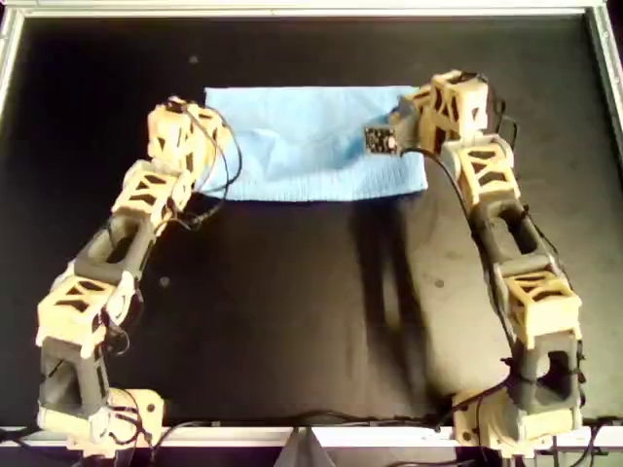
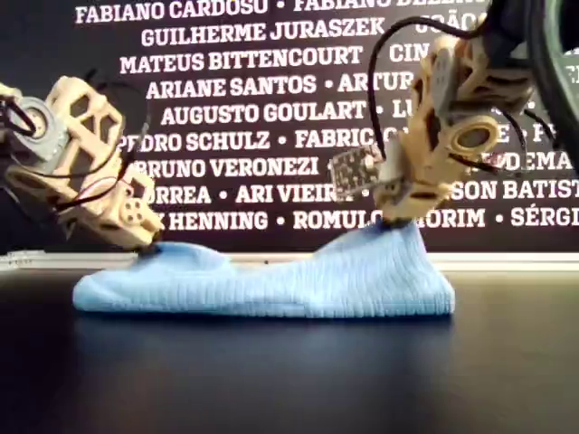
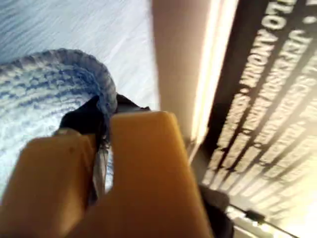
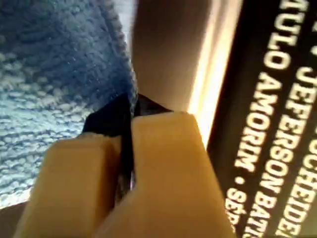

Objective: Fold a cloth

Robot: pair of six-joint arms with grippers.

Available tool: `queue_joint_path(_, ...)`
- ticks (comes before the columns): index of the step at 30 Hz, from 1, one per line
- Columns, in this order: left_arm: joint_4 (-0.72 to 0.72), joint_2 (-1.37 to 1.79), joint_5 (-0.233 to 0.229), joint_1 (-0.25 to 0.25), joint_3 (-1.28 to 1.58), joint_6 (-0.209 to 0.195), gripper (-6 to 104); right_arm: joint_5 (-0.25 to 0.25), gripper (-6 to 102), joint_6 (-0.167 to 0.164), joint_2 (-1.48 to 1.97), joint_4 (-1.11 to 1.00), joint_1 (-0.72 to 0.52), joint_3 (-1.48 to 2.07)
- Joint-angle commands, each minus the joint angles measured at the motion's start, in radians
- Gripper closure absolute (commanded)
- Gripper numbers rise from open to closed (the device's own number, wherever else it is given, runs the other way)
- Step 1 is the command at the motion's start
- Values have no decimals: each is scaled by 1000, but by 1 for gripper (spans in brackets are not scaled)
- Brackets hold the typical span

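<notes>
The thin light sky-blue fabric cloth [image 1: 311, 146] lay folded as a wide rectangle at the far middle of the black table [image 1: 292, 311] in the overhead view. The left gripper [image 3: 101, 144] was clamped on the cloth's edge at the overhead view's left end. The right gripper [image 4: 126, 144] pinched its edge at the right end, lifted into a peak in the exterior view.

left pincer [image 3: 101, 148]: jaws closed, tilted low | right pincer [image 4: 126, 148]: jaws closed, raised higher in the exterior view
</notes>
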Motion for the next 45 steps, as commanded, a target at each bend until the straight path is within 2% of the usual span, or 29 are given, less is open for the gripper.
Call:
queue_joint_path(1,-20,11,2,21,-115,5,98,2,96,5,-8,-37,-5,-133)
queue_joint_path(4,-20,-12,2,21,-152,5,98,2,96,5,-43,-37,-9,-178)
queue_joint_path(12,-20,-71,2,69,-224,5,98,3,96,5,-107,-37,-46,-279)
queue_joint_path(21,-20,-110,3,69,-259,5,98,3,96,5,-181,-37,-46,-360)
queue_joint_path(26,-20,-183,14,67,-337,5,94,3,94,5,-222,-37,-46,-408)
queue_joint_path(29,-20,-198,5,61,-365,3,83,3,87,5,-224,-37,-46,-416)
queue_joint_path(31,-20,-198,3,61,-365,3,71,3,78,5,-224,-37,-48,-416)
queue_joint_path(35,-20,-196,3,69,-367,3,55,5,62,5,-224,-37,-48,-416)
queue_joint_path(38,-20,-198,3,69,-368,3,51,3,54,6,-222,-37,-48,-417)
queue_joint_path(39,-20,-190,3,69,-368,-5,50,3,52,18,-215,-37,-48,-417)
queue_joint_path(40,-20,-181,3,69,-359,-9,50,3,51,9,-209,-37,-48,-417)
queue_joint_path(45,15,-83,2,71,-308,-12,50,3,49,20,-149,-9,-49,-394)
